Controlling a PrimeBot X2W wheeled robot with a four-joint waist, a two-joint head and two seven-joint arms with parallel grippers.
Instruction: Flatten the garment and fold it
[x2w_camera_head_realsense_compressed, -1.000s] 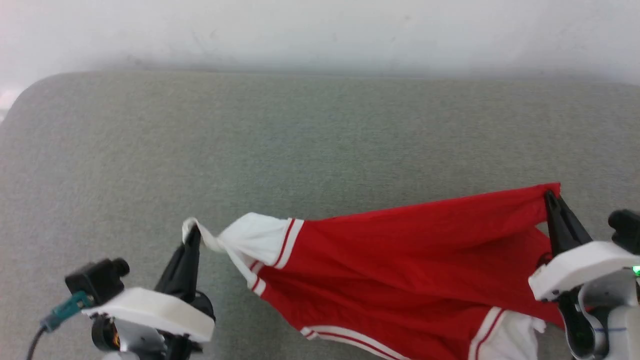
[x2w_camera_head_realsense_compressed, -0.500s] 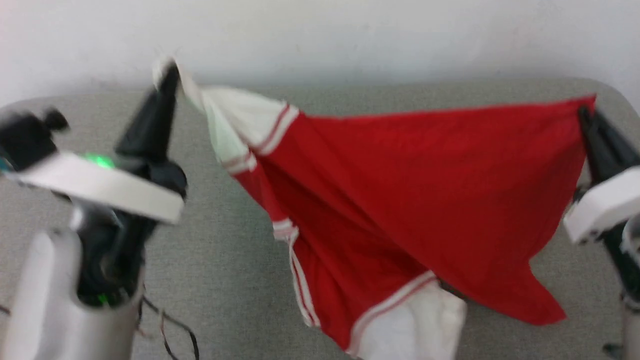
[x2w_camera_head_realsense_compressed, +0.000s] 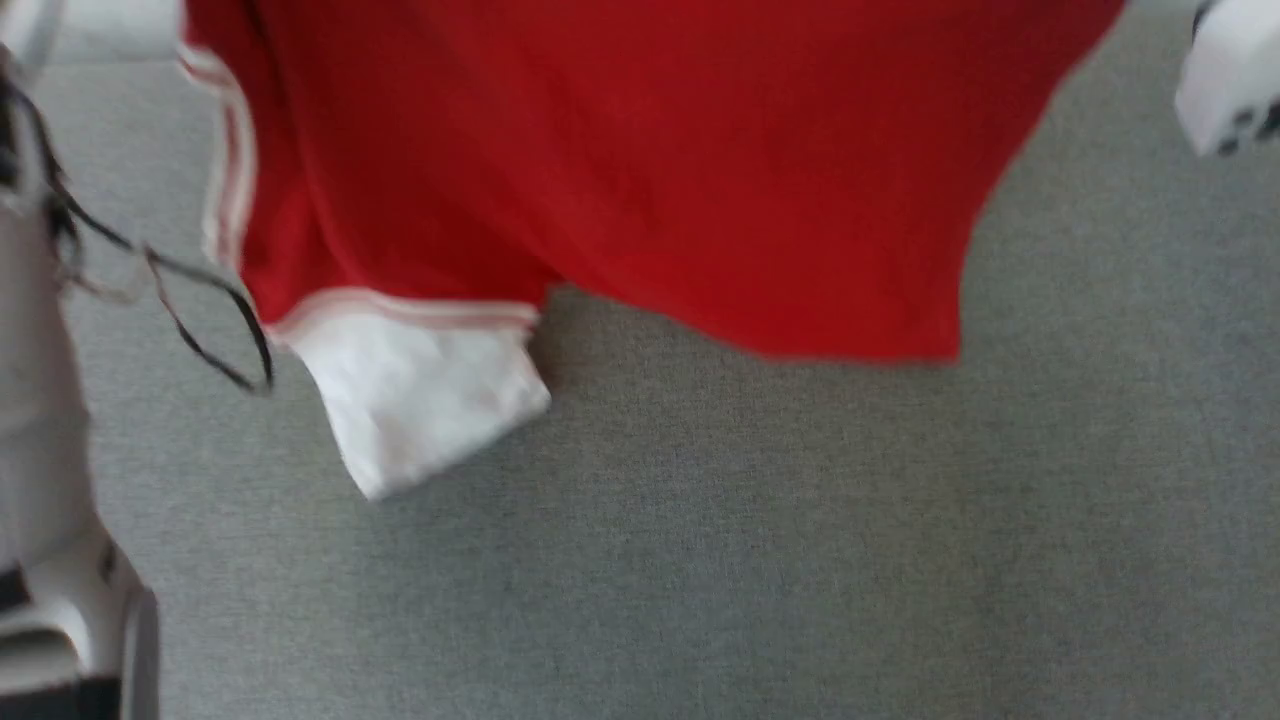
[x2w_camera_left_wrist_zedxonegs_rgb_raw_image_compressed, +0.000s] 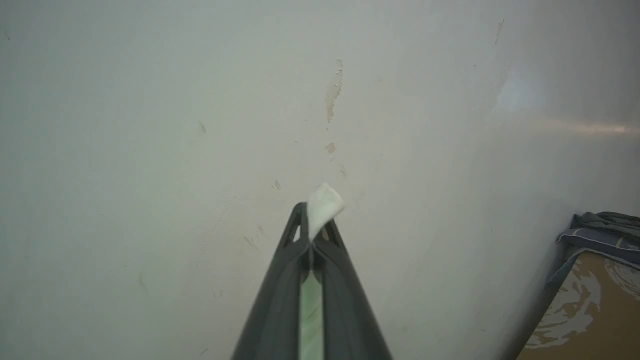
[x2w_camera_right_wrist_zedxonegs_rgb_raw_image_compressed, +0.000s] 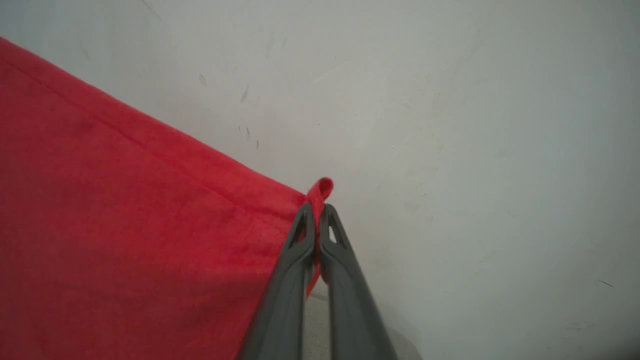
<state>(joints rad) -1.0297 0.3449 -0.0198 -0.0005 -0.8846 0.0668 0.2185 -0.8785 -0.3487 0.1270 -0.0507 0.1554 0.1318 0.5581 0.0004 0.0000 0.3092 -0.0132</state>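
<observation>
The garment (x2w_camera_head_realsense_compressed: 620, 170) is held up in the air above the grey padded surface (x2w_camera_head_realsense_compressed: 760, 560), and it is not laid down yet. In the head view its red body is seen hanging like a curtain across the upper part, with one white sleeve (x2w_camera_head_realsense_compressed: 420, 410) dangling below the striped trim, close over the surface; whether the sleeve touches the surface cannot be told, because the picture is blurred. No fold is seen in the cloth, and nothing is spread flat, so the task is judged to be at its early part: the flattening is in hand, and the laying down, the smoothing and all the folding are left to be done. The left gripper (x2w_camera_left_wrist_zedxonegs_rgb_raw_image_compressed: 311, 227) is closed fully, and a small white tip of the fabric is pinched between its fingers and sticks out past them, in front of a pale wall (x2w_camera_left_wrist_zedxonegs_rgb_raw_image_compressed: 150, 125). The right gripper (x2w_camera_right_wrist_zedxonegs_rgb_raw_image_compressed: 316, 212) is closed as well, with almost no gap, and a red corner of the garment is clamped in it, a little loop of cloth being pushed out above the fingertips. The cloth is thus carried at two far points.
</observation>
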